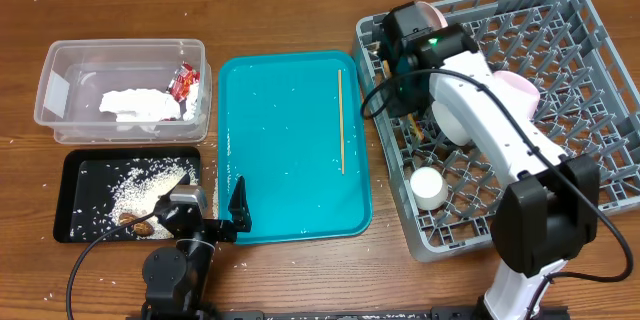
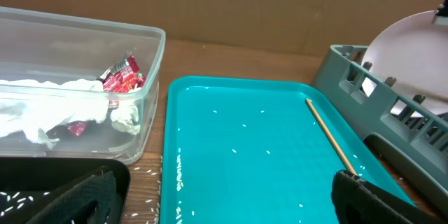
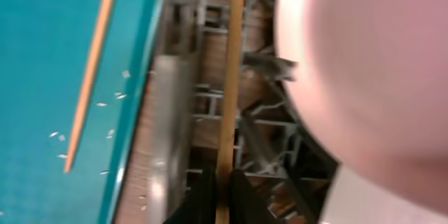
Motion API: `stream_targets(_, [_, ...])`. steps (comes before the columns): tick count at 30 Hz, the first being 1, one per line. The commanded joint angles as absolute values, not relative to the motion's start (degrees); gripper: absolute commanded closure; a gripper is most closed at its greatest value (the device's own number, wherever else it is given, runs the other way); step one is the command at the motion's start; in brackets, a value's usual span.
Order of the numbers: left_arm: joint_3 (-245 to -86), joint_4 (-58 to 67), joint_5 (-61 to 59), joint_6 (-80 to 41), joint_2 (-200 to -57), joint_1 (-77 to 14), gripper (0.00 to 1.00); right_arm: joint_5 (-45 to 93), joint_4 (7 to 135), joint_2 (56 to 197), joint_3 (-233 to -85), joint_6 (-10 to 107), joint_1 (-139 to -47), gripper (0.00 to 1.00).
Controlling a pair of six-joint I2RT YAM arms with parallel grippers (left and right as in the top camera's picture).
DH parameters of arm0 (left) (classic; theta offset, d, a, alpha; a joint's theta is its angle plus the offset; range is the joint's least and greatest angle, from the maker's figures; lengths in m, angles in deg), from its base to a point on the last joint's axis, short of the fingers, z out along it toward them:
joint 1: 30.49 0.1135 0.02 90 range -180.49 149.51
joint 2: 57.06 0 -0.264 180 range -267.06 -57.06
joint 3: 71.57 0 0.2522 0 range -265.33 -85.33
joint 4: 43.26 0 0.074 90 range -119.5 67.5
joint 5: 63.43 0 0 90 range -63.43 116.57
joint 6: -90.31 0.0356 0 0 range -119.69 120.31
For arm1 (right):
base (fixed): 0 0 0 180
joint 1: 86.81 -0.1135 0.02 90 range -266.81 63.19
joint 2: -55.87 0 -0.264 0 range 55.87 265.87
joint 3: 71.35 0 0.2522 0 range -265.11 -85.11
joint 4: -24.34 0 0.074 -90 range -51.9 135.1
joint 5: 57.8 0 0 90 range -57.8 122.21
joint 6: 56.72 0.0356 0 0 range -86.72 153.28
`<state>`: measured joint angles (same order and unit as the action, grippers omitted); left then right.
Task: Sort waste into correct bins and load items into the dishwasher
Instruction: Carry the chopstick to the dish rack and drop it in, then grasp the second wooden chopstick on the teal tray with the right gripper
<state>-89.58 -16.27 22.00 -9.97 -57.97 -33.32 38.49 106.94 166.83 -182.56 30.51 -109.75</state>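
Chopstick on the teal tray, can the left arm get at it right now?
Probably yes: the chopstick lies bare on the teal tray, and the left end effector is open nearby.

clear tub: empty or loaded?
Loaded. The clear tub holds the crumpled white napkin and the red wrapper, both inside its walls in overhead and left wrist views.

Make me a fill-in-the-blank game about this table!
1. The black tray holds a heap of white ____.
2. The wrapper in the clear tub is coloured ____.
3. The teal tray holds exactly ____ chopstick.
4. The left end effector holds nothing and stands wide ____.
Missing words: rice, red, one, open.
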Motion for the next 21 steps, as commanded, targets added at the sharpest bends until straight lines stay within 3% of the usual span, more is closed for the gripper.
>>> stream_targets(1, [-89.30, -16.49, 21.17, -9.05, -57.42, -32.75, 0.00, 37.66, 106.77, 166.10, -182.82, 30.34, -110.80, 0.77])
stream_targets(2, [-89.30, -16.49, 21.17, -9.05, -57.42, -32.75, 0.00, 37.68, 106.51, 166.10, -182.86, 30.47, -110.80, 0.65])
stream_targets(4, [-89.30, -16.49, 21.17, -9.05, -57.42, -32.75, 0.00, 37.70, 106.42, 166.02, -183.52, 31.54, -110.80, 0.59])
stream_targets(14, [-89.30, -16.49, 21.17, -9.05, -57.42, -32.75, 0.00, 21.77, 103.29, 164.11, -185.55, 39.32, -114.41, 0.59])
stream_targets(21, [-89.30, -16.49, 21.14, -9.05, -57.42, -32.75, 0.00, 29.70, 92.98, 170.76, -178.71, 50.58, -121.05, 0.58])
